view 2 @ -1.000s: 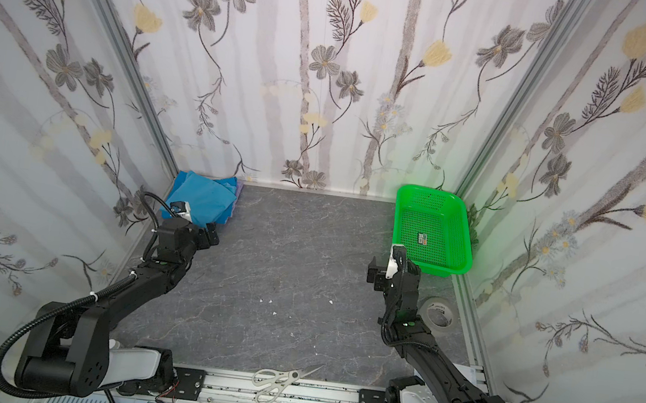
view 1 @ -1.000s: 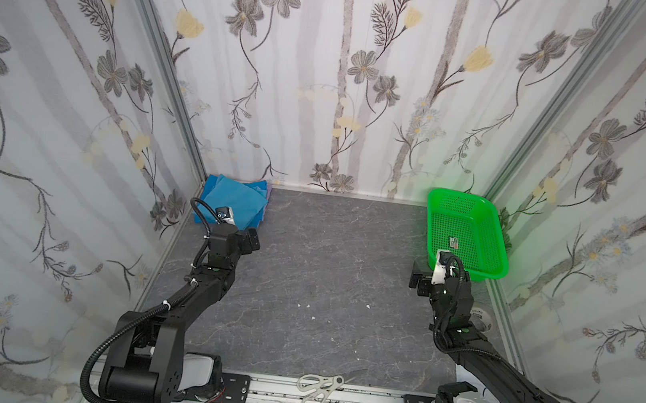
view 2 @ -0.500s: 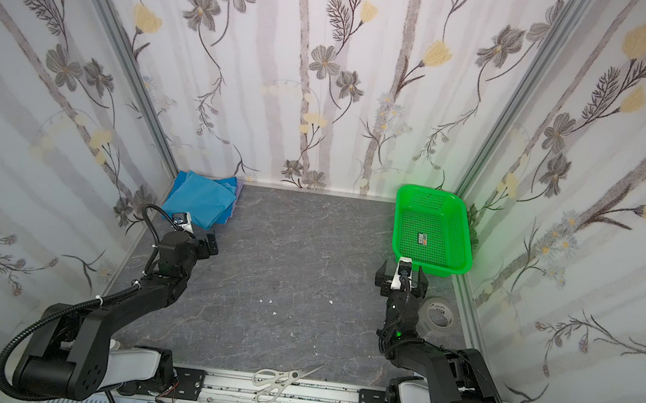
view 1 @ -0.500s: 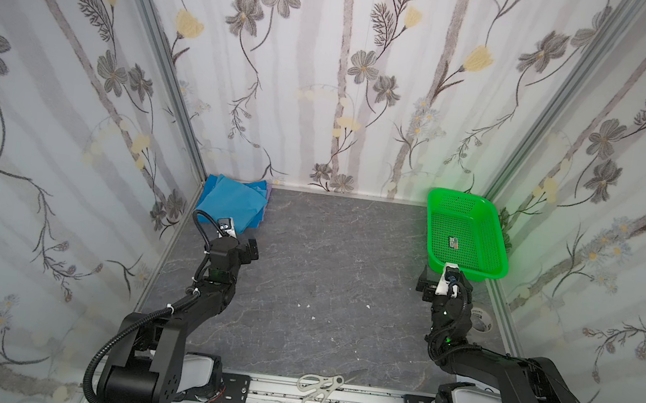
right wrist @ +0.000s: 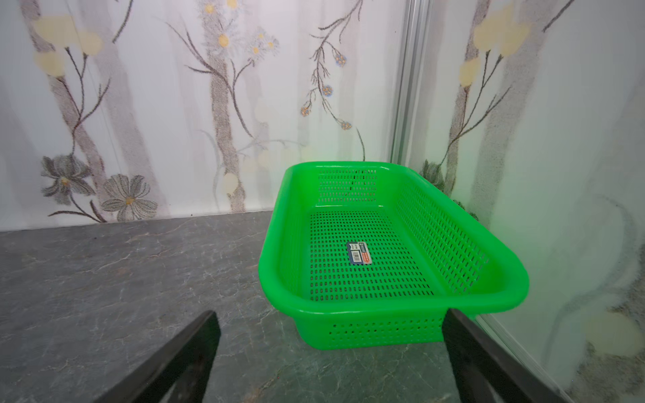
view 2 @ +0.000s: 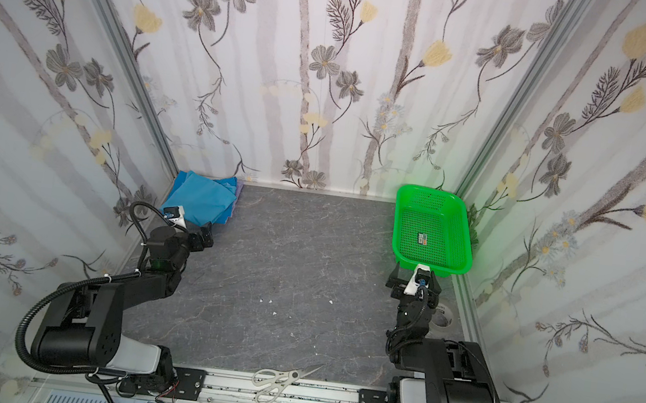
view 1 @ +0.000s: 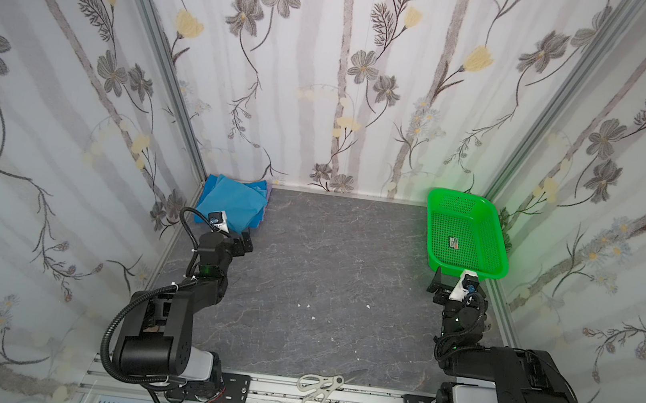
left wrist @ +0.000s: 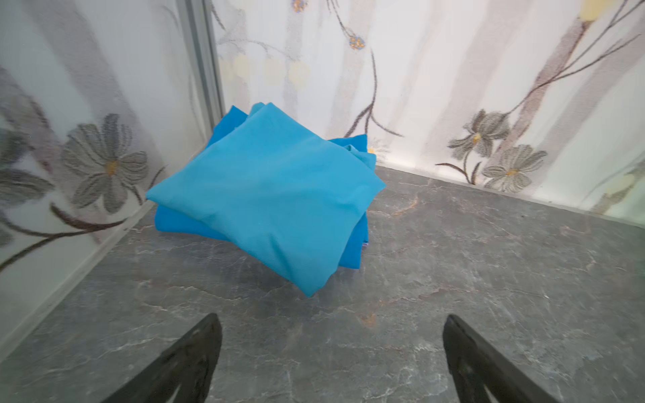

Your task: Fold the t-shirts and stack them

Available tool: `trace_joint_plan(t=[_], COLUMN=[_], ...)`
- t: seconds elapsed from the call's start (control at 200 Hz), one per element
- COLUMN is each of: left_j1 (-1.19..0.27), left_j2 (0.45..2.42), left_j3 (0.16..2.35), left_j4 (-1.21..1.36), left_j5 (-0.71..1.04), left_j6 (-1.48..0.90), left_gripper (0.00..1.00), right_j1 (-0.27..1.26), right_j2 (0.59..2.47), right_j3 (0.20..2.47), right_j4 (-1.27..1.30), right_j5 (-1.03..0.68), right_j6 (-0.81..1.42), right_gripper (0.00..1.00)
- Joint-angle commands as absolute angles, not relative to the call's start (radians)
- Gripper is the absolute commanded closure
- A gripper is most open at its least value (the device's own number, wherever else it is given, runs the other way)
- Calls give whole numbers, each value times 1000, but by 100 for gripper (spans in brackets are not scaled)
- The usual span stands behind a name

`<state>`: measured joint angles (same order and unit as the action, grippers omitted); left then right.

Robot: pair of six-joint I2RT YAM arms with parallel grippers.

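T-shirts (view 1: 235,200), folded stack in far left corner of counter (view 1: 324,278), sky-blue on top, lower layers mostly hidden, lilac edge barely showing; left end effector (left wrist: 331,319) and right end effector (right wrist: 331,312) both spread apart, empty.

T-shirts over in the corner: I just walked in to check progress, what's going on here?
Nothing is being handled right now. The t-shirts lie folded in a stack in the far left corner, the light blue one on top. The left pincer is open and empty just short of the stack; the right pincer is open and empty before the green basket, which holds no shirts.
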<state>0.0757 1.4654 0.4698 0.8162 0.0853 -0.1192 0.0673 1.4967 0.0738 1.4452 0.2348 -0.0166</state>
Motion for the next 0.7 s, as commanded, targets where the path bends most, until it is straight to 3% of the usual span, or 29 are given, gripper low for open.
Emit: trace_joint_plan(t=[0.0,0.08,0.445,0.61,0.694], left_j1=[70,45,24,7,2], left_j2=[1578,1665,1688,1584,1462], left_j3=[468,461,651,520,496], left_j4=[1008,1114,762,902,829], left_j5=[200,188,187,99,41], left_j6=[-188,-161,-129,-123,-143], left_gripper=[0,0,0,0,0], right_j1=[65,66,65,66,64], right_j2=[1498,1510,1508,1509,1509], right_j3=[87,76,92,94,96], right_j4=[1489,1535,1501,1500,1498], right_j5=[203,206,222,222,222], right_j6=[0,-1,4,4,3], right_gripper=[0,0,0,0,0])
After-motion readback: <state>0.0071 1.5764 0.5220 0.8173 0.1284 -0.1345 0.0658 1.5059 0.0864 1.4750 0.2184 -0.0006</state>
